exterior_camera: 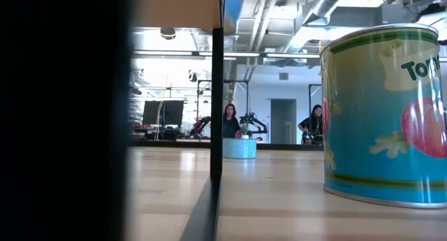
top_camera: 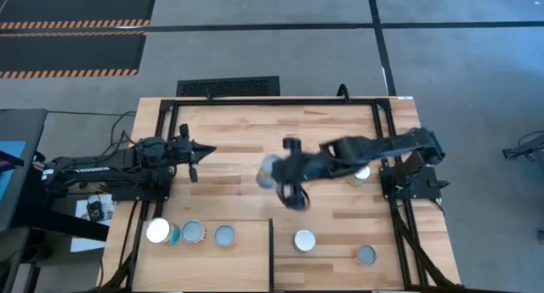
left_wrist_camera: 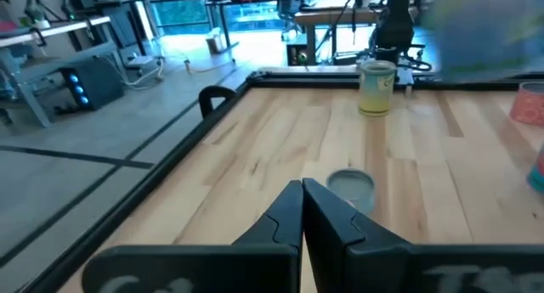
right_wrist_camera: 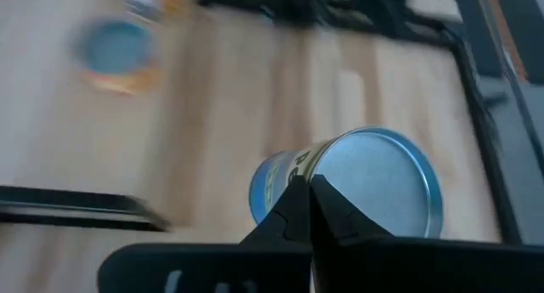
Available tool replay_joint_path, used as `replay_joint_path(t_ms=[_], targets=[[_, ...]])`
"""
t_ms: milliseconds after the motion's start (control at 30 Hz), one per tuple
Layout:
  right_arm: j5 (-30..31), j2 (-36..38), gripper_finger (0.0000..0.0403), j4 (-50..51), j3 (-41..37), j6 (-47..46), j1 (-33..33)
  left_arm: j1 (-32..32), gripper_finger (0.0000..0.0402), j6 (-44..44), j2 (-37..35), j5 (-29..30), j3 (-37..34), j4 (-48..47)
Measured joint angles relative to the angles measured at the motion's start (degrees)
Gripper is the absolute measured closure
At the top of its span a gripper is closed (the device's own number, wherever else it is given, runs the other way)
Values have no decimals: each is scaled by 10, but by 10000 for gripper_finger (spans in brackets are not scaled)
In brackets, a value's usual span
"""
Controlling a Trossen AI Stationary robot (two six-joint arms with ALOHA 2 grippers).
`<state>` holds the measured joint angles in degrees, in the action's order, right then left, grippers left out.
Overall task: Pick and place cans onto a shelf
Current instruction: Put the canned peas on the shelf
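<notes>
I see the plank table (top_camera: 246,149) under my right gripper (top_camera: 289,189). Toward the front from that gripper lies the pale shelf (top_camera: 255,259), bearing three cans (top_camera: 224,235); another yellow-labelled can (top_camera: 360,175) stands just in front of its arm.

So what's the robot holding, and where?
A blue can, it seems, up over the table. The right gripper is shut on its rim; the left gripper is shut and empty.

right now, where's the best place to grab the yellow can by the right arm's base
Probably the yellow can by its curved side wall, around mid-height, with the fingers dropping from above on either side. It stands upright on the table with bare wood around it, and its flat top offers no hold.
</notes>
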<state>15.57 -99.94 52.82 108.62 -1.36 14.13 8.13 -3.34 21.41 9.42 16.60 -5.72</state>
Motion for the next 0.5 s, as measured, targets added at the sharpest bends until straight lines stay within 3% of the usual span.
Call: replay_joint_path(t_ms=[233,500], targets=[[5,-68,398,-24,75,-12,94,0,401,1,3,14,0,-3],[8,-156,397,-6,158,-17,134,0,401,6,3,19,0,-7]])
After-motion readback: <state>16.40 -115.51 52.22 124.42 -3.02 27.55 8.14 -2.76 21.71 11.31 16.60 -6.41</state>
